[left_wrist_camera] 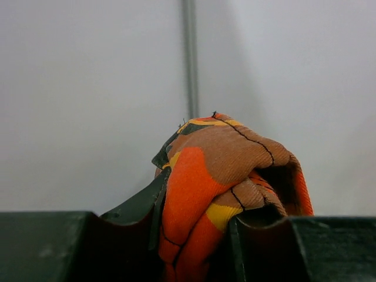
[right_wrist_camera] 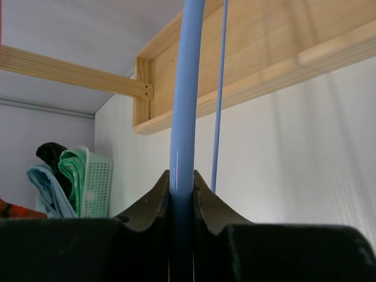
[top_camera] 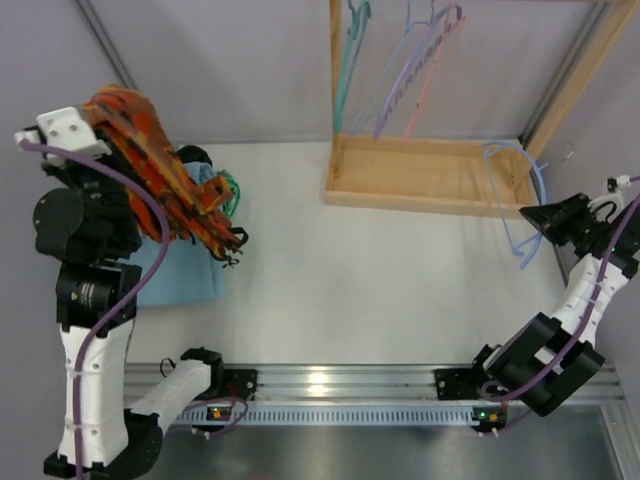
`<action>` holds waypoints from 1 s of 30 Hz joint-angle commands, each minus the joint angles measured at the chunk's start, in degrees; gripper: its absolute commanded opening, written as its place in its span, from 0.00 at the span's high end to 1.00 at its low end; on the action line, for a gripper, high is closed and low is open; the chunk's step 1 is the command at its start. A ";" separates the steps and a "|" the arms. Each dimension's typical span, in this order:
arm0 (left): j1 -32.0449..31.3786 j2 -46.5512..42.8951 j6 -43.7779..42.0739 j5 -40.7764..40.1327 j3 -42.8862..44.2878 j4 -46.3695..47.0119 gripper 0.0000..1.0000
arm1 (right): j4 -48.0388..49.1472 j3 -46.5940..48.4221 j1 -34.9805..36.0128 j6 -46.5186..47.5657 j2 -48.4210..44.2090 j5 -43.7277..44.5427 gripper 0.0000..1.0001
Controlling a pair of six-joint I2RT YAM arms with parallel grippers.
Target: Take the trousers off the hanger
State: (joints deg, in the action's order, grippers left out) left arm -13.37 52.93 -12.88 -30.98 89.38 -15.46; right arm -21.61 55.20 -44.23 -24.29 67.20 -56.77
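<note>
The orange, brown and yellow patterned trousers (top_camera: 160, 165) hang bunched from my left gripper (top_camera: 100, 125), raised at the far left above a basket. In the left wrist view the gripper (left_wrist_camera: 197, 235) is shut on a fold of the trousers (left_wrist_camera: 217, 164). The light blue hanger (top_camera: 520, 205) is bare and apart from the trousers, at the far right by the wooden rack. My right gripper (top_camera: 540, 222) is shut on it. In the right wrist view the jaws pinch the blue hanger bar (right_wrist_camera: 185, 117), with my right gripper (right_wrist_camera: 182, 188) closed round it.
A wooden rack (top_camera: 430, 175) stands at the back centre, with teal, purple and pink hangers (top_camera: 410, 70) on its rail. A white basket (top_camera: 228, 195) with light blue cloth (top_camera: 185, 270) sits at the left under the trousers, also seen in the right wrist view (right_wrist_camera: 97, 182).
</note>
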 commanded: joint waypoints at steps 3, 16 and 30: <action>11.49 -7.04 7.17 -1.62 6.33 0.27 1.00 | 5.87 3.42 1.86 -1.02 1.00 -0.27 1.00; 22.51 -11.53 -1.88 -13.68 -3.06 -1.59 1.00 | 3.85 8.96 5.73 -0.40 4.96 1.31 1.00; 22.33 12.35 -4.26 1.19 -13.90 25.22 1.00 | 3.32 9.66 7.93 -2.60 1.18 2.81 1.00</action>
State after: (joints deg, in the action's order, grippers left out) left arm 8.99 60.34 -16.69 -35.46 73.58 -7.70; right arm -20.88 60.99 -36.77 -26.20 71.59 -53.36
